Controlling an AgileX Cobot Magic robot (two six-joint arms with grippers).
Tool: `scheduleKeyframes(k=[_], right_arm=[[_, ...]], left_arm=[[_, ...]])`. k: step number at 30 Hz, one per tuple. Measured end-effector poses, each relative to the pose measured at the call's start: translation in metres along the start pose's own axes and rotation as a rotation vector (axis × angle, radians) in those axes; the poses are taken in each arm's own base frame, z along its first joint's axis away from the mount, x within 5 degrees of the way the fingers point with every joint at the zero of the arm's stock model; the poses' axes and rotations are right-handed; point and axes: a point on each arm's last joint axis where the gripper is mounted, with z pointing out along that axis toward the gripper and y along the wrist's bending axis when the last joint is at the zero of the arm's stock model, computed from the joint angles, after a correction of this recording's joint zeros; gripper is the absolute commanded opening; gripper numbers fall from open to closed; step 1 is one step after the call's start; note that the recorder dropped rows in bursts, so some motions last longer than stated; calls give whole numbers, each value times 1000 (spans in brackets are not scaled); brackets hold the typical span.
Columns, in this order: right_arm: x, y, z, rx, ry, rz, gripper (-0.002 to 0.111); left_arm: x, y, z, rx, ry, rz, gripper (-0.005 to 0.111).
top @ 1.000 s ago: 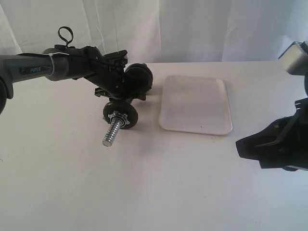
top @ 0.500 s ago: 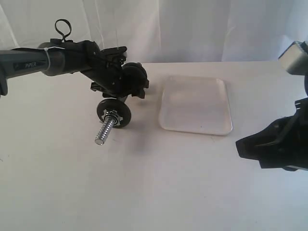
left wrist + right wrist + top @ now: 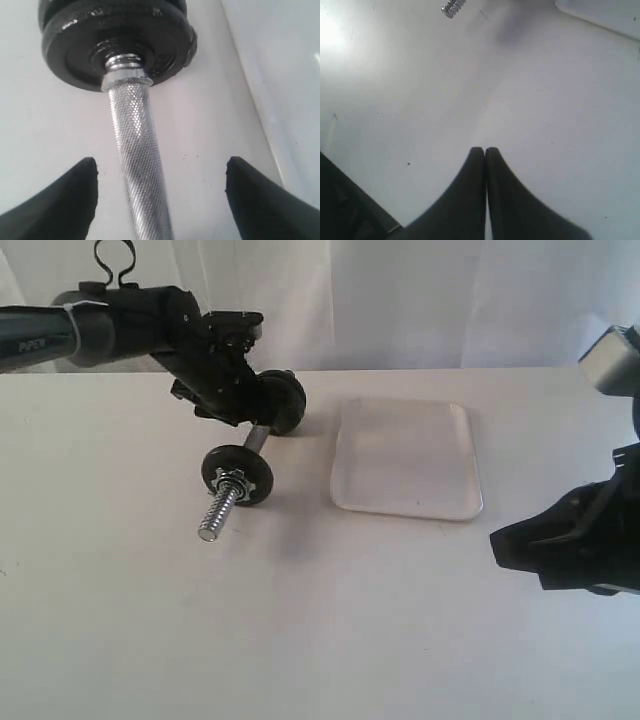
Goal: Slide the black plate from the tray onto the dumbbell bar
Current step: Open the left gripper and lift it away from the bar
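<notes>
Both jaws of the left gripper (image 3: pixel 161 167), spread wide, have risen off the dumbbell bar (image 3: pixel 221 510), which lies diagonally, threaded end near-left; right gripper (image 3: pixel 485 150) closed.

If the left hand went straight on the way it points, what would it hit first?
Probably the bar, lying between the left hand's open fingers. Further on are the black discs at its end. Depth is hard to judge.

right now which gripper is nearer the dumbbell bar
Left. The left gripper hovers open over the dumbbell bar, straddling its knurled middle. The right gripper is shut and far off, on the other side of the tray.
</notes>
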Motion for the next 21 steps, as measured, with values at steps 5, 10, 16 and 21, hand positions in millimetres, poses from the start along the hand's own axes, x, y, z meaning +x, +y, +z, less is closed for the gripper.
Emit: scheduleKeyframes(k=[5,10,16,21], right_arm=[[-1,0,0,4,-7,0,0],[-4,-2,0,21,-39,0,0],[-7,-5,0,60,-80,-14,0],[-9,-6,-1,72,-96,-17,0]], left_arm=[[-1,0,-41,-73,100,90,70],[1,-1,-103,-150,215,104,36],[5,-10,-199,-206,220,101,0],[9,-21,-283,-211,32,95,0]])
